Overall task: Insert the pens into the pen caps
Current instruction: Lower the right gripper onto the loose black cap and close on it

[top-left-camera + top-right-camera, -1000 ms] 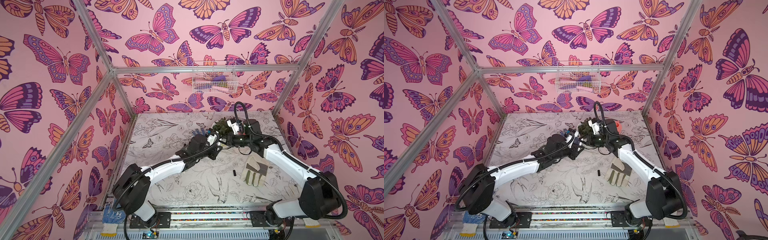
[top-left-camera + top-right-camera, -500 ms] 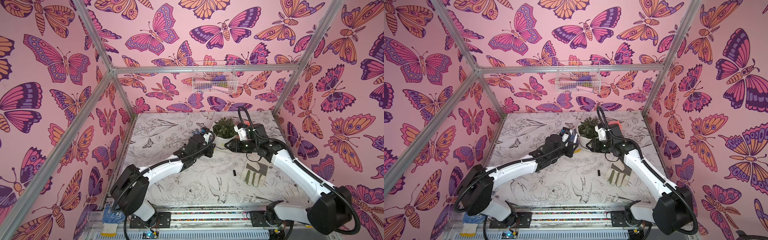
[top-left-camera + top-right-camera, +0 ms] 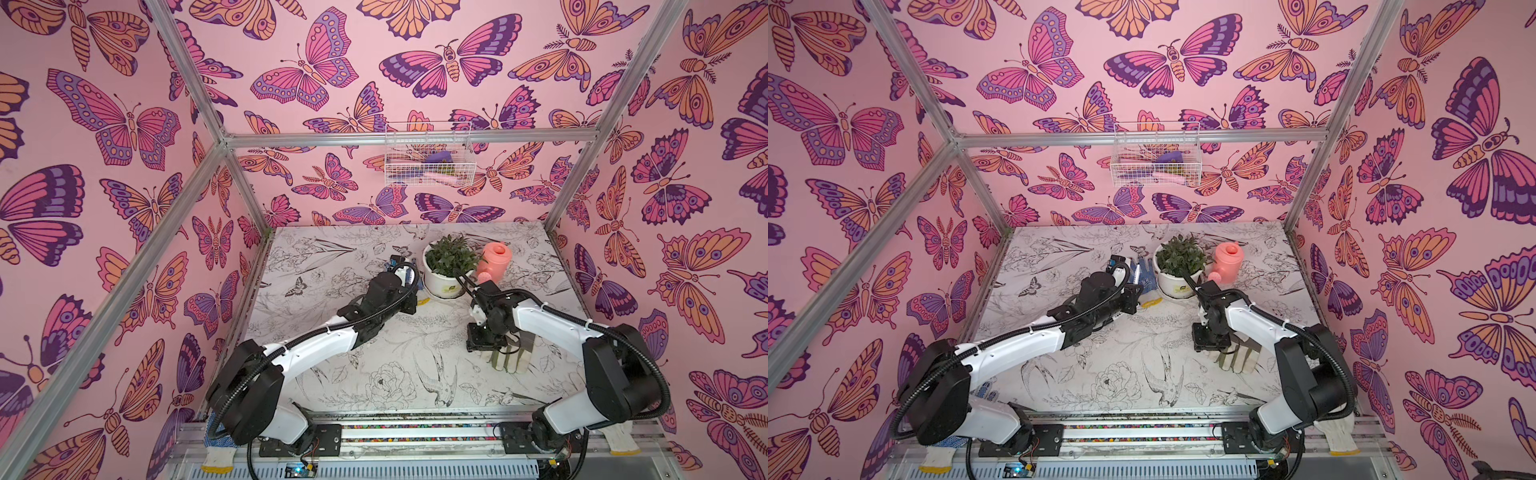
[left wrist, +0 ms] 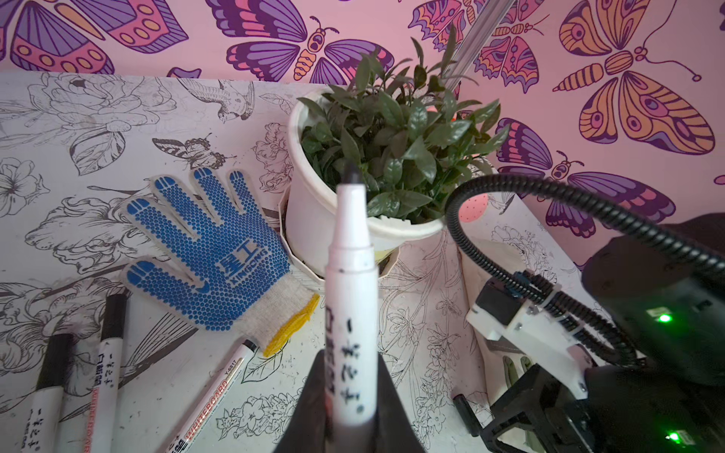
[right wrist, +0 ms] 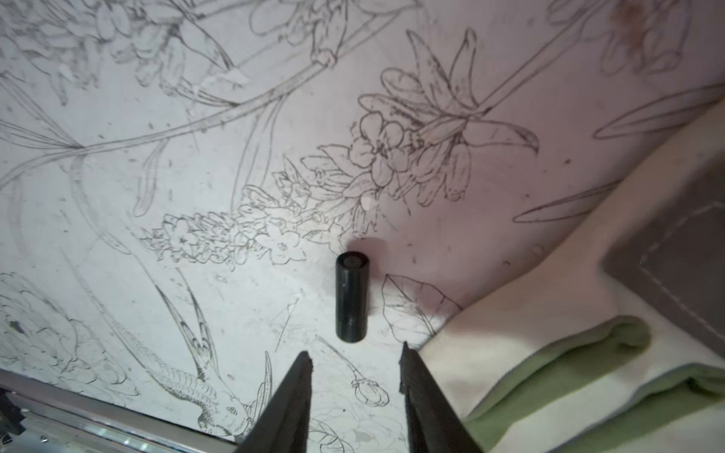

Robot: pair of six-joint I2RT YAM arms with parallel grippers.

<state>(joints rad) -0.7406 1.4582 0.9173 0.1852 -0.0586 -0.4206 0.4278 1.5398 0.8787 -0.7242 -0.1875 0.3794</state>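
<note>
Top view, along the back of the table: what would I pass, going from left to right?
In a top view: blue-dotted glove → white plant pot → pink watering can.

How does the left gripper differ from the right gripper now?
The left gripper is shut on an uncapped pen; the right gripper is open and empty. The left gripper is near the potted plant; the right gripper points down at a loose cap beside a green glove. Both are black.
</note>
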